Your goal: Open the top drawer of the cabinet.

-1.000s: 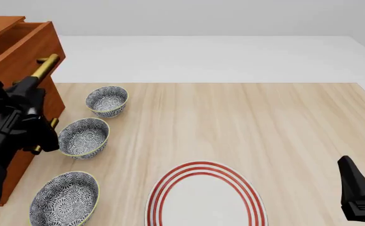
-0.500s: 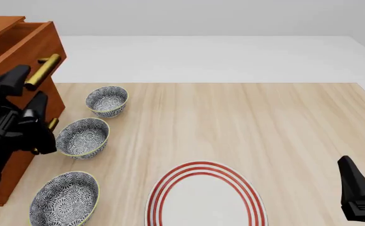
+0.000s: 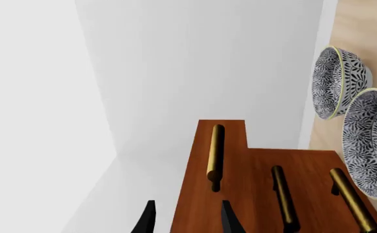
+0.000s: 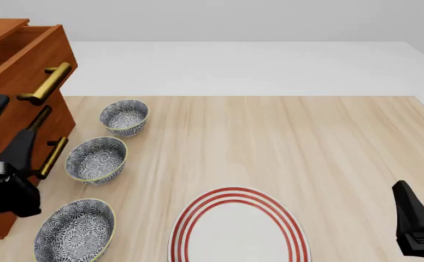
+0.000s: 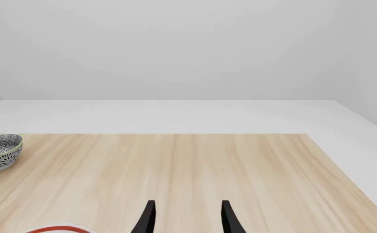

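Observation:
The reddish-brown cabinet (image 4: 65, 123) stands at the table's left edge. Its top drawer (image 4: 33, 52) is pulled partway out, its brass bar handle (image 4: 48, 83) free. My left gripper (image 4: 8, 131) is open, hanging in front of the cabinet, below and nearer than that handle, touching nothing. In the left wrist view the top drawer front (image 3: 235, 133) juts out past the cabinet face (image 3: 253, 194), and the handle (image 3: 214, 153) lies beyond the fingertips (image 3: 231, 221). My right gripper (image 4: 416, 224) rests open at the near right corner, holding nothing.
Three patterned bowls (image 4: 124, 117) (image 4: 96, 159) (image 4: 75, 230) sit in a row just right of the cabinet. A red-ringed white plate (image 4: 239, 229) lies at the front centre. Two lower drawer handles (image 3: 284, 196) (image 3: 351, 199) show below the top one.
My left gripper has opened off the top drawer's handle and drawn back toward the near left. The drawer stays pulled out. The right arm has not moved.

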Robot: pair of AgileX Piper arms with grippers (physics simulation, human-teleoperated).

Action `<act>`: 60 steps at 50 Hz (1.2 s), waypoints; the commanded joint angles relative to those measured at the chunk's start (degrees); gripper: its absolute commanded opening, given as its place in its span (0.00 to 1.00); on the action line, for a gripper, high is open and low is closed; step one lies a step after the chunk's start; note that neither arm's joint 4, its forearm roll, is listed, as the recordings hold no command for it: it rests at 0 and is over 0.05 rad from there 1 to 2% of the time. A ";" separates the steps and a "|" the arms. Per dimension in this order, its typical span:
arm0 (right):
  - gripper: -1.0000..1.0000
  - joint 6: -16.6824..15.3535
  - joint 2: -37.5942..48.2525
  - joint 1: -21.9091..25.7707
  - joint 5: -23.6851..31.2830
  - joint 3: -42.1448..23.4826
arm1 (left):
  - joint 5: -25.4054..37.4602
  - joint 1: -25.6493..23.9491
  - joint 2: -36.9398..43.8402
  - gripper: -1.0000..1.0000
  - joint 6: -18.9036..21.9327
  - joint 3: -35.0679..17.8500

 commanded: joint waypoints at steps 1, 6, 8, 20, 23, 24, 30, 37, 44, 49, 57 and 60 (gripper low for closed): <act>1.00 0.01 0.00 0.00 0.00 0.00 | 9.54 -1.83 -10.39 1.00 -1.28 -0.29; 1.00 0.01 -0.01 -0.01 0.00 0.00 | 11.61 -2.56 -12.57 1.00 -1.66 -1.45; 1.00 0.01 0.01 -0.01 0.00 0.00 | 15.77 -4.22 -15.52 1.00 -4.40 -4.08; 1.00 0.01 0.01 -0.01 0.00 0.00 | 18.82 -6.43 -20.07 1.00 -3.36 -6.59; 1.00 -0.01 0.01 0.01 0.00 0.00 | 18.34 -6.40 -20.08 1.00 -3.66 -7.35; 1.00 0.00 -0.01 0.00 0.00 0.00 | 17.76 -6.33 -20.00 1.00 -3.73 -7.80; 1.00 0.00 0.00 0.00 0.00 0.00 | 19.60 -5.20 -19.23 1.00 -8.65 -11.77; 1.00 -0.01 0.01 0.01 0.00 0.00 | 20.29 -4.56 -16.38 1.00 -15.45 -16.60; 1.00 -0.01 -0.01 0.00 0.00 0.00 | 23.87 -3.89 -14.32 1.00 -23.33 -23.04; 1.00 0.00 -0.01 -0.01 0.00 0.00 | 28.36 -3.86 -13.56 1.00 -29.73 -27.78; 1.00 -0.01 -0.01 0.00 0.00 0.00 | 30.55 -3.19 -13.87 1.00 -32.78 -31.84; 1.00 0.01 -0.01 0.00 0.00 0.00 | 32.29 -3.11 -13.70 1.00 -34.22 -33.16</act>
